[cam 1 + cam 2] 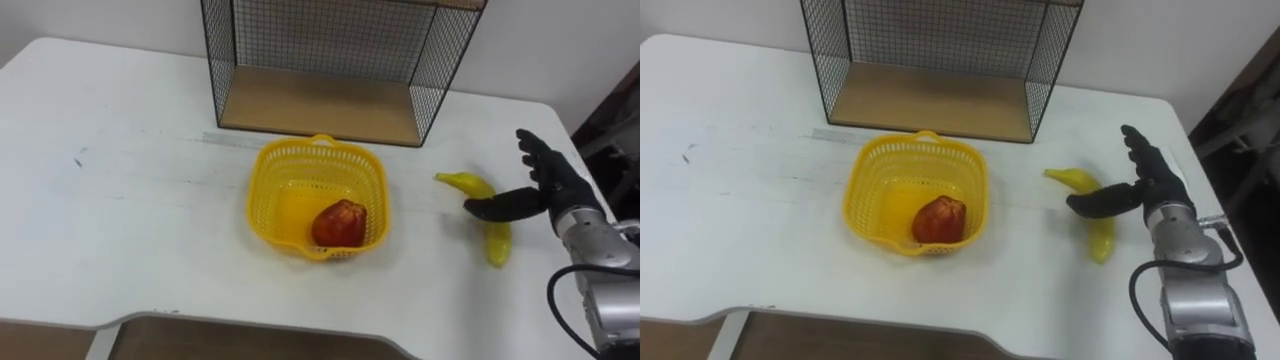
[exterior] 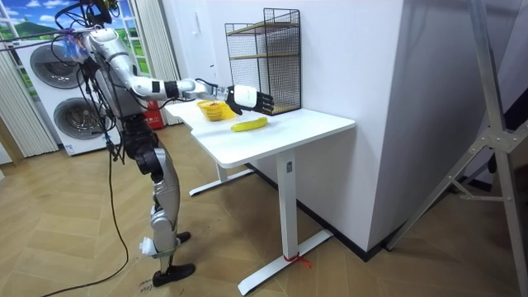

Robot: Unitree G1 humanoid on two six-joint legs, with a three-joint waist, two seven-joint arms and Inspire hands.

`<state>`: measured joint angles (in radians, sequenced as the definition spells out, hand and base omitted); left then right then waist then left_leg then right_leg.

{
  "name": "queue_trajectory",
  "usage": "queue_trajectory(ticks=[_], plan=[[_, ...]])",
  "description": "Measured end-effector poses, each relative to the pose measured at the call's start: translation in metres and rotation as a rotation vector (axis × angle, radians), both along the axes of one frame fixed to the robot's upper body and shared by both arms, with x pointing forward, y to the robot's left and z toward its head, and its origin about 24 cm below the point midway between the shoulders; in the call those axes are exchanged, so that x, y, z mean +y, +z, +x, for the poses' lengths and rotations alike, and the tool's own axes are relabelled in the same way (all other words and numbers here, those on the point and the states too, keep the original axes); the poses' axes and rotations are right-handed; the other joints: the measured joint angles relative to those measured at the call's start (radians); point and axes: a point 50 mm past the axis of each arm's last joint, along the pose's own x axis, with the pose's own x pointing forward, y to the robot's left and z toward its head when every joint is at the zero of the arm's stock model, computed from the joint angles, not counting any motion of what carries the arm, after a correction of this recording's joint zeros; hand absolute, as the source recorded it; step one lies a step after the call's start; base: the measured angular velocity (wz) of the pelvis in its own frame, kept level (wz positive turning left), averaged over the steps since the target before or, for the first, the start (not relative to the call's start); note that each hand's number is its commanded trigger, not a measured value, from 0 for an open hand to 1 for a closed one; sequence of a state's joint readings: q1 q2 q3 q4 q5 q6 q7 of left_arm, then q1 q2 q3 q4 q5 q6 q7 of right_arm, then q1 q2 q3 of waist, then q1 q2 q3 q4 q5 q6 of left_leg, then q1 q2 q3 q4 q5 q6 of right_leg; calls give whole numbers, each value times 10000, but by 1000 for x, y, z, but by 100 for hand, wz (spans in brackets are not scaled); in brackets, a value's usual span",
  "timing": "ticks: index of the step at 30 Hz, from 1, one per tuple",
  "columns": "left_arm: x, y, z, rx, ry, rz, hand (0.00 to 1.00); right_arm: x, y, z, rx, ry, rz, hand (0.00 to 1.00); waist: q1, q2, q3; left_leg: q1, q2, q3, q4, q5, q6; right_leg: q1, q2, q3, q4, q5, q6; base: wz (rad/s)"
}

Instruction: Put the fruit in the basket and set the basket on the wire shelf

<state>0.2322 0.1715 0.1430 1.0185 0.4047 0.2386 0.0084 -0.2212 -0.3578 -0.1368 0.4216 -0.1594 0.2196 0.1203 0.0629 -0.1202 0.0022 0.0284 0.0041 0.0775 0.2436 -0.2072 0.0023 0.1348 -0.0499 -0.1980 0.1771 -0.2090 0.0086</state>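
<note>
A yellow mesh basket [image 1: 275, 195] [image 1: 872, 185] stands in the middle of the white table [image 1: 120, 190], with a red fruit [image 1: 339, 223] [image 1: 938, 219] lying in its near right corner. A yellow banana [image 1: 492, 222] [image 1: 1092, 214] lies on the table to the basket's right. My right hand [image 1: 540, 185] [image 1: 1145, 180] hovers open just over the banana, fingers straight and the thumb reaching left across it. The black wire shelf [image 1: 320, 100] [image 1: 925, 95], with a wooden floor, stands at the back of the table behind the basket. In the room view the hand [image 2: 252, 101] is above the banana [image 2: 248, 124].
The table's right edge [image 1: 590, 170] runs close beside my right hand. In the room view I stand at the table's long front side, with washing machines [image 2: 49, 91] behind me and a white wall past the shelf [image 2: 264, 58].
</note>
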Motion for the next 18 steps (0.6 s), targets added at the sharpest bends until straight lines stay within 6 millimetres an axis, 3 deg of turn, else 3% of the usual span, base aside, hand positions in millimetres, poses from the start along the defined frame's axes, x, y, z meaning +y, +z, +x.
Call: queue_trajectory(ticks=[5, 18], plan=[[1, 1, 3, -147, -48, 30, 0, -7, -21, -4, 1214, -134, 128, 0, -9, 5, 8, -3, -16, -144, 49, 0, 0, 83, -5, -213, -46, 0, 1, 8], [2, 1, 2, -122, -49, 76, 0, -11, -32, -8, 1749, 14, -282, 0, 68, 81, -11, 9, -23, -278, 130, 0, -2, 157, 0, -325, -44, 0, 0, 2]])
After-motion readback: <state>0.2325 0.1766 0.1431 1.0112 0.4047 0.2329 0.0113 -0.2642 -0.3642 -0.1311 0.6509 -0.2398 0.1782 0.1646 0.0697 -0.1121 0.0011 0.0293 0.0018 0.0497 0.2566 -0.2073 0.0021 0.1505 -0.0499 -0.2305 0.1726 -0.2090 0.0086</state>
